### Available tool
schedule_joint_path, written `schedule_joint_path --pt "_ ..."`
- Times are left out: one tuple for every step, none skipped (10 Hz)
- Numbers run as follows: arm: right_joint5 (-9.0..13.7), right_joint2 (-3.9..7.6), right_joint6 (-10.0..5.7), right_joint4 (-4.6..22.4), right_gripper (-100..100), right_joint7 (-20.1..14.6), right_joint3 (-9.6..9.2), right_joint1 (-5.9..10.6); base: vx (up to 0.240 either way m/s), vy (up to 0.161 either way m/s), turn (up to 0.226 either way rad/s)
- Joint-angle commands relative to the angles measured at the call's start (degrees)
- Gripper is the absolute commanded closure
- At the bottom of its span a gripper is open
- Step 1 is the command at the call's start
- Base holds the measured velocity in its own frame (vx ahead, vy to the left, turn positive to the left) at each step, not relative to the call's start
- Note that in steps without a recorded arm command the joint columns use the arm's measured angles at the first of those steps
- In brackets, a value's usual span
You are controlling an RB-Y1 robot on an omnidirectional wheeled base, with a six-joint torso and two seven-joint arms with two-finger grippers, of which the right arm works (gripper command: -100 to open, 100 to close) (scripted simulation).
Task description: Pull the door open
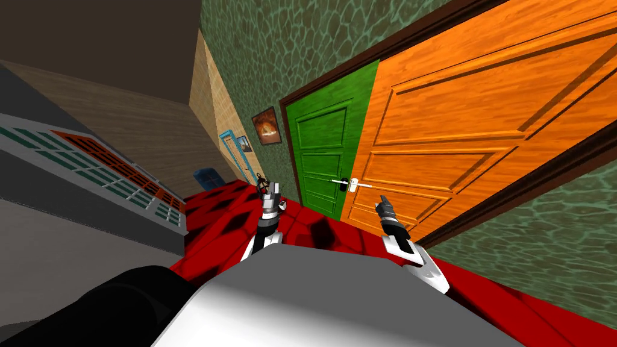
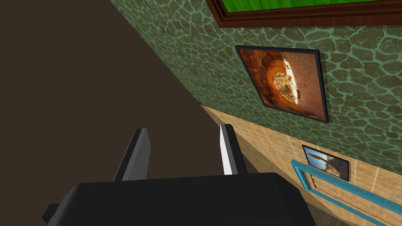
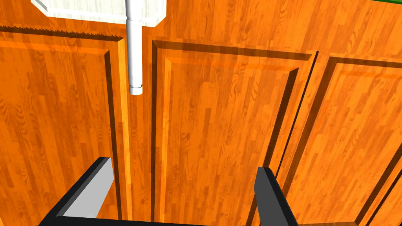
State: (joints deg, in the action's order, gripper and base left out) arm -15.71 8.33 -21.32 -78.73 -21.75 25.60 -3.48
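— Door, orange panelled wood: location?
— Ahead and to the right, set in a dark brown frame; a green panel adjoins its left edge.
— Right gripper?
— Fingers wide apart, empty. Forearm stretched forward, pointing at the door's panels, apart from the handle.
— Left gripper?
— Fingers apart, empty. Arm raised, left of the green panel.
— Handle?
— White lever on a white plate, at the door's left edge.

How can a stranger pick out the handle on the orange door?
Find the orange wooden panelled door beside the green panelled door. At its edge nearest the green one sits a thin white lever handle, the only white part on the orange wood.
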Motion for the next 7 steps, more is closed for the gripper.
schedule_joint_path --pt "-0.77 0.22 0.59 2.05 -100 -1.14 1.24 0.42 0.148 -0.024 0.146" --pt "-1.36 0.34 1.04 3.92 -100 -1.73 2.17 1.23 0.159 -0.015 0.203" --pt "-1.83 0.43 1.4 5.43 -100 -2.22 2.93 1.88 0.175 -0.043 0.137" --pt "-2.06 0.48 1.57 6.18 -100 -2.46 3.3 2.2 0.135 -0.021 0.077" --pt "-2.51 0.57 1.91 7.6 -100 -2.91 4.01 2.81 0.133 0.005 0.1" --pt "-2.99 0.66 2.27 9.15 -100 -3.41 4.78 3.48 0.143 -0.001 0.15" --pt "-3.15 0.69 2.4 9.67 -100 -3.57 5.04 3.7 0.115 -0.019 0.082"
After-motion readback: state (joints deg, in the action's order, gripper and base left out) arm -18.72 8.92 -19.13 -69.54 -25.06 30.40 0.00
